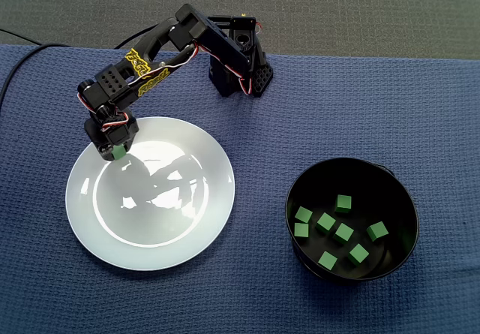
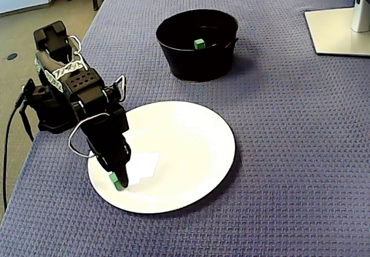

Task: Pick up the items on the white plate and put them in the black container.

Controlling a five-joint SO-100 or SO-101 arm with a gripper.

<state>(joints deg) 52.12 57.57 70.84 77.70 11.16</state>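
Observation:
A white plate [image 1: 172, 221] [image 2: 191, 147] lies on the blue cloth, left of centre in a fixed view. My gripper [image 1: 118, 152] [image 2: 119, 181] points down at the plate's edge, shut on a small green cube [image 1: 120, 154] [image 2: 117, 182] that touches or hovers just over the plate. No other item shows on the plate. The black container [image 1: 352, 218] [image 2: 198, 43] stands apart from the plate and holds several green cubes [image 1: 343, 233], one of which shows over its rim as a green cube [image 2: 199, 43].
The arm's base [image 1: 238, 64] [image 2: 46, 104] stands at the cloth's edge, with a cable [image 2: 8, 147] trailing off it. A white monitor stand [image 2: 341, 29] sits at the top right of a fixed view.

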